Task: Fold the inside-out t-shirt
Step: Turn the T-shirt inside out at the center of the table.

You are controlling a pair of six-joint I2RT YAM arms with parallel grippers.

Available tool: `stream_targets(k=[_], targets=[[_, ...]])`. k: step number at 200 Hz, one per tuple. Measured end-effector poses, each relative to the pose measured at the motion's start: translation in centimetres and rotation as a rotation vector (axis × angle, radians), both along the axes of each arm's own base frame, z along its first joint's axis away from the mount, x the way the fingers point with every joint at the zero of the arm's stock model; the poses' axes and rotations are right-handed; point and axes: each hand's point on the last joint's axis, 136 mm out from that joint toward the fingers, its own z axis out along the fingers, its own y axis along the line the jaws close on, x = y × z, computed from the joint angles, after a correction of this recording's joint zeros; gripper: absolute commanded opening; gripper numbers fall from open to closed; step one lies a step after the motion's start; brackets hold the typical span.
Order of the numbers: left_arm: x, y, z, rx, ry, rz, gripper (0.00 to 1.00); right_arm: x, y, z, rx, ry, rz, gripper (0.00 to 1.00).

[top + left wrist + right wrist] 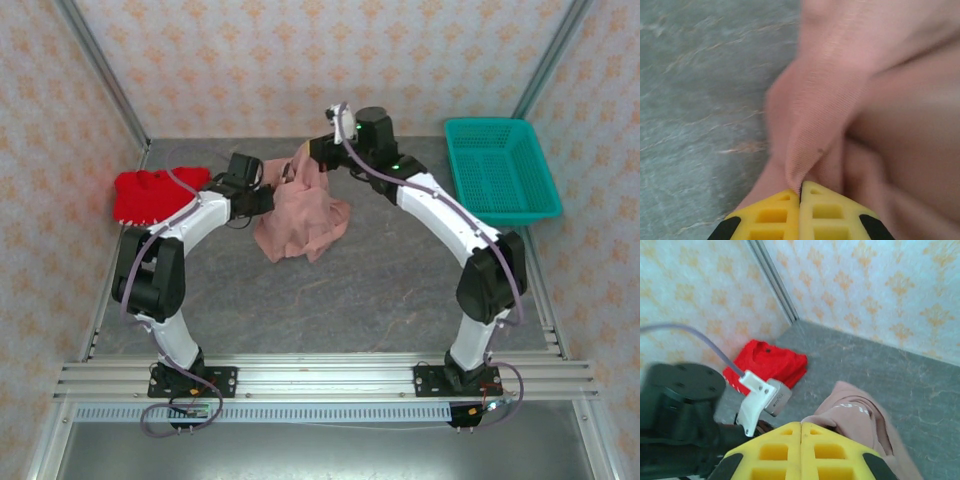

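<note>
**Arms – two.** The left arm rose from its base at the near left, bent at the elbow, and sent its white forearm in toward the far middle of the table [380, 290]. The right arm rose from the near right, bent at its elbow by the right edge, and reached back and leftward.

**Grippers – two.** The left gripper [801, 187] had its yellow fingers pressed together, with a ridge of pink cloth pinched at the tips. It met the garment at its left edge. The right gripper [800, 426] had its fingers pressed together likewise, with bunched pink fabric drawn up to its tips at the garment's far edge.

**Inside-out t-shirt [300, 225] – one.** Salmon pink and crumpled, it sat at the far centre of the table between the two wrists. Its upper part was lifted and its lower part lay on the surface.

**Red garment [150, 193] – one.** It lay folded at the far left, just beside the left forearm and apart from the shirt.

**Teal basket [500, 170] – one.** It stood at the far right corner.
</note>
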Motion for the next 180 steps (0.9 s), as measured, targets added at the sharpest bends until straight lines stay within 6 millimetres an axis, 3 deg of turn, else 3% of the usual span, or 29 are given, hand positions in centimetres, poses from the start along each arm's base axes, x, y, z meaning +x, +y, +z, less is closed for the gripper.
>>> stream_targets(k=[23,45,70,81,94,117,140,163,180], targets=[[-1.4,3.6,-3.1,-0.011,0.049,0.118,0.00,-1.4,-4.1,2.1,0.061,-0.016,-0.036,0.00],[-5.2,5.4,-5.6,-0.015,0.099,0.190,0.00,-4.1,-7.0,2.5,0.073,-0.035,-0.062,0.00],[-9.1,5.3,-5.4,-0.038,0.089,0.208,0.37,-7.1,-8.5,-0.7,0.037,0.014,-0.076,0.00],[-9.8,5.1,-4.1,-0.053,0.053,0.203,0.55,-7.6,-9.0,-3.5,-0.002,0.064,-0.091,0.00],[-9.7,4.3,-2.0,-0.062,-0.013,0.170,0.67,-8.0,-9.5,-6.8,-0.052,0.131,-0.106,0.00],[-9.2,-0.7,2.5,-0.097,-0.137,-0.025,0.75,-9.1,-10.3,-11.3,-0.123,0.230,-0.120,0.00],[-9.0,-8.1,5.5,-0.171,-0.220,-0.280,0.76,-9.2,-10.7,-11.9,-0.145,0.238,-0.130,0.00],[-9.5,-14.2,5.2,-0.194,-0.217,-0.501,0.76,-8.9,-10.9,-11.6,-0.154,0.229,-0.148,0.00],[-10.4,-17.1,3.3,-0.190,-0.173,-0.615,0.64,-8.6,-11.2,-10.9,-0.159,0.223,-0.168,0.00]])
